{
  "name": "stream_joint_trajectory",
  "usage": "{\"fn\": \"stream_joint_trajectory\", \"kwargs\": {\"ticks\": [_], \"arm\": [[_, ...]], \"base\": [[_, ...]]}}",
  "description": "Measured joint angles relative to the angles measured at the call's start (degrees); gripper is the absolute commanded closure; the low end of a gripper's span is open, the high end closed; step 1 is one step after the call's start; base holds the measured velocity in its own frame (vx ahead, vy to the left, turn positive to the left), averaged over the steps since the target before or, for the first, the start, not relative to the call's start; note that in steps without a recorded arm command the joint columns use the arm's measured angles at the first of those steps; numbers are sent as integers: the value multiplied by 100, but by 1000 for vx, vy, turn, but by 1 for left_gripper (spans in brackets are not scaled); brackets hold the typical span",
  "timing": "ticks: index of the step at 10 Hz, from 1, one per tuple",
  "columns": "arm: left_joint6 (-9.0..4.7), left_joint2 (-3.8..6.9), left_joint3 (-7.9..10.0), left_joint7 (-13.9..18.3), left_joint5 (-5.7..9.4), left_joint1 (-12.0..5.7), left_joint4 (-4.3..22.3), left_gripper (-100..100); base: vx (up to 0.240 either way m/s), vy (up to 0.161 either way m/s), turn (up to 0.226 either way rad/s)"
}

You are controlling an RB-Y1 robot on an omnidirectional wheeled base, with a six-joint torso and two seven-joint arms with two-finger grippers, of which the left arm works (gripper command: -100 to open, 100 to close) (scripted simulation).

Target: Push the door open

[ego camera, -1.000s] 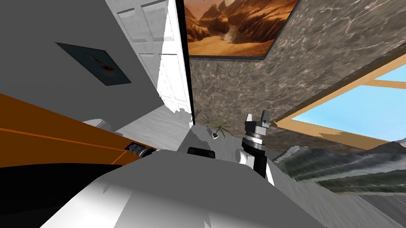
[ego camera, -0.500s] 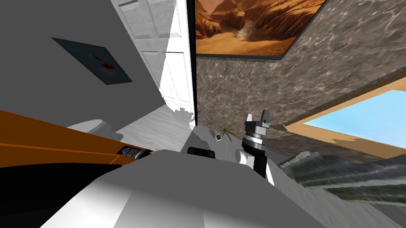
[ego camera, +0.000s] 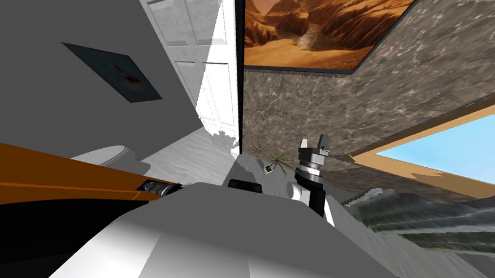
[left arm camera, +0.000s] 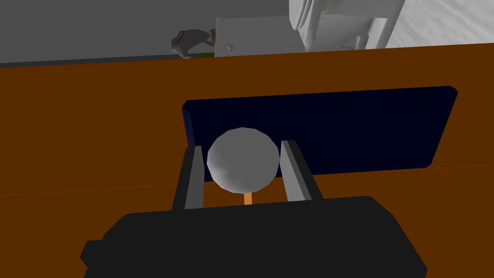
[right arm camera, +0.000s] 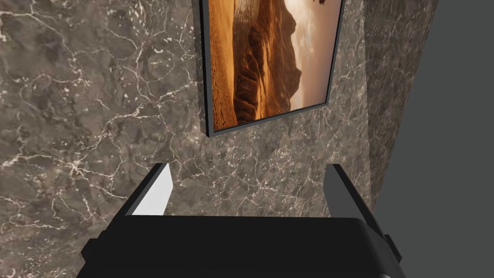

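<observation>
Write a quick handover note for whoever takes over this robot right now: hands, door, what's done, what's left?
Left gripper: shut on the round grey knob of the orange-brown door, over a dark blue plate.
Right gripper: open, empty, raised ahead on the right.
Done: knob gripped.
Left: push the door open; how far it already stands open, I cannot tell.
</observation>
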Motion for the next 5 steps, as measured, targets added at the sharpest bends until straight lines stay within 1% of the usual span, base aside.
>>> {"fn": "stream_joint_trajectory", "kwargs": {"ticks": [1, 2, 3, 4, 5], "arm": [[80, -100, 99, -34, 7, -80, -150, 100], [110, -139, 145, -17, 10, -62, -200, 100], [71, -64, 161, 2, 12, -24, -95, 100], [-40, 76, 276, -54, 27, -44, 166, 100], [-40, 78, 336, -71, 32, -46, 151, 100]], "base": [[68, 102, 13], [29, 53, 7], [63, 120, 46], [60, 136, 19], [28, 70, 6]]}}
